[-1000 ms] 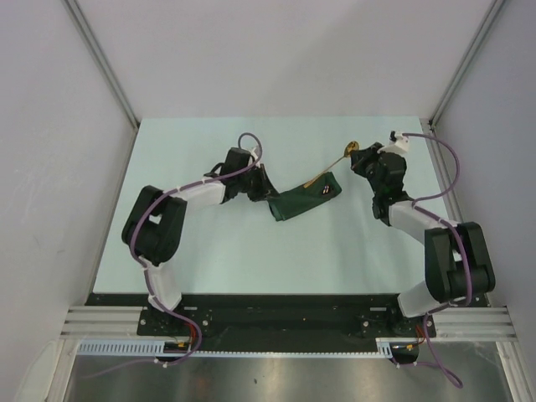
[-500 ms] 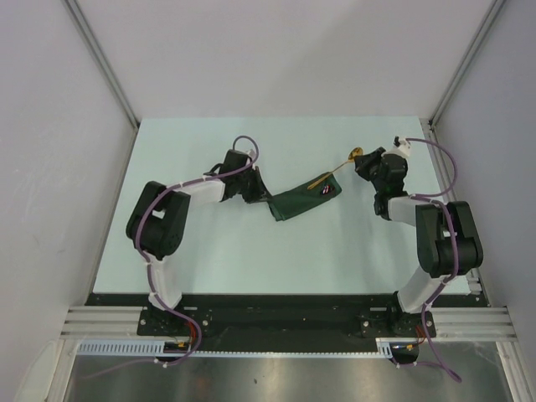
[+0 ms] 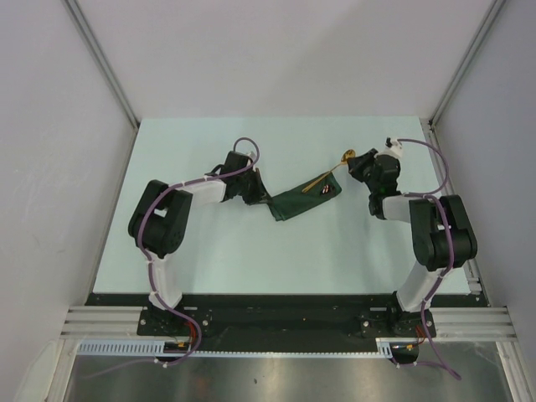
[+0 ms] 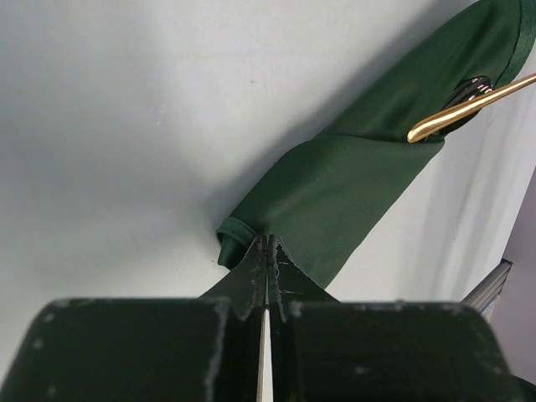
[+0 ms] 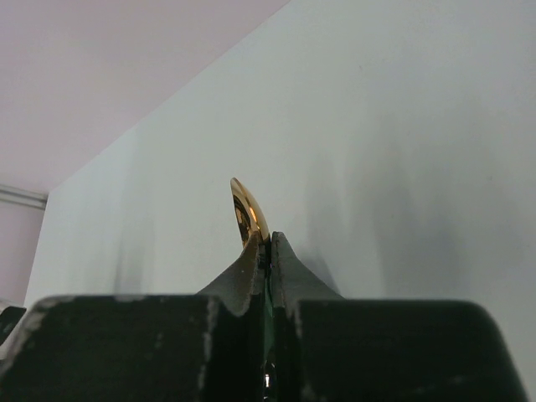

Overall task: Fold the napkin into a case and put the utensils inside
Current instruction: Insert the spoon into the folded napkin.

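Observation:
The napkin lies as a narrow dark green case (image 3: pixel 303 200) in the middle of the table. My left gripper (image 3: pixel 265 196) is shut on its left end; the left wrist view shows the fingertips pinching the cloth edge (image 4: pixel 268 244) of the case (image 4: pixel 352 184). The gold spoon (image 3: pixel 328 174) runs from the case's right opening up to my right gripper (image 3: pixel 355 164), which is shut on it near the bowl (image 5: pixel 249 213). Its handle tip (image 4: pixel 469 109) rests at the opening. The black spoon (image 3: pixel 325 190) sits in the opening, mostly hidden (image 4: pixel 471 87).
The pale table (image 3: pixel 251 260) is bounded by white walls and metal corner posts (image 3: pixel 100 67). Its right edge (image 3: pixel 435 167) is close behind the right arm. The arm bases stand on a black rail (image 3: pixel 268 314) at the near edge.
My right arm has drawn its elbow in and turned its wrist, and the gold spoon's bowl has shifted slightly left toward the case. The left gripper and case have barely moved.

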